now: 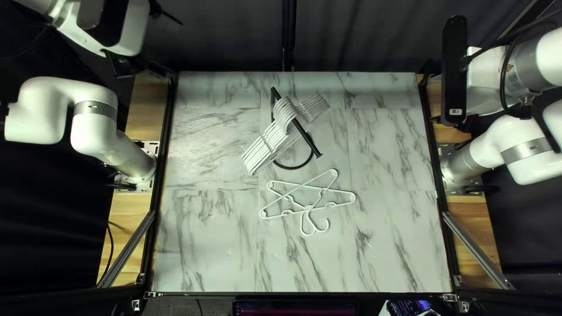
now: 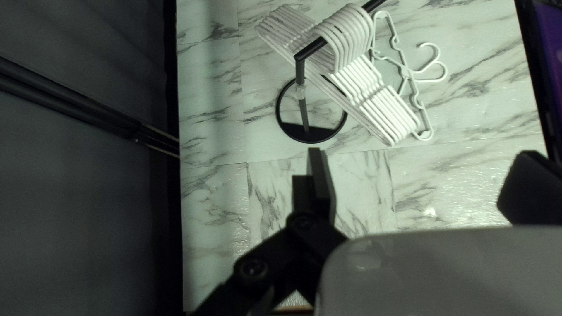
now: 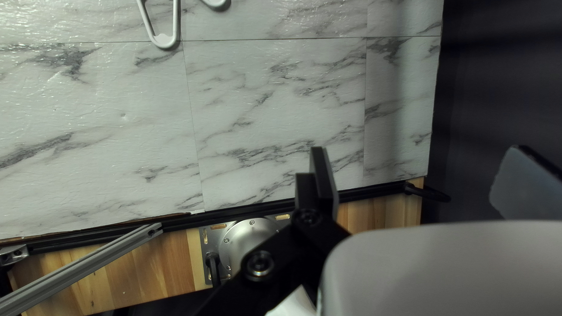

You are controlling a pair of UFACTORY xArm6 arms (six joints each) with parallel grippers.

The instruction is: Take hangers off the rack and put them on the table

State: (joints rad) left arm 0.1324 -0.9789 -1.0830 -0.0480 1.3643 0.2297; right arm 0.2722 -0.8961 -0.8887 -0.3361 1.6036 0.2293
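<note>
Several white hangers (image 1: 286,120) hang in a packed row on the black rack (image 1: 304,139). Two more white hangers (image 1: 308,206) lie overlapping on the table, nearer its front edge. My left gripper (image 1: 122,65) is raised beyond the table's far left corner; in the left wrist view that gripper (image 2: 421,153) stands open, with the rack (image 2: 303,105) and its hangers (image 2: 374,96) ahead. On the other side, my right gripper (image 1: 454,73) is held up past the table's right edge. Seen from its wrist, this gripper (image 3: 417,149) is open and empty, with part of a hanger (image 3: 165,40) far ahead.
The marble-patterned table (image 1: 205,246) has a black frame along its sides. Wooden strips (image 1: 126,210) flank it, with metal braces (image 1: 477,248) near the front corners. A dark curtain (image 1: 228,35) hangs behind, and a screen (image 1: 295,306) shows at the near edge.
</note>
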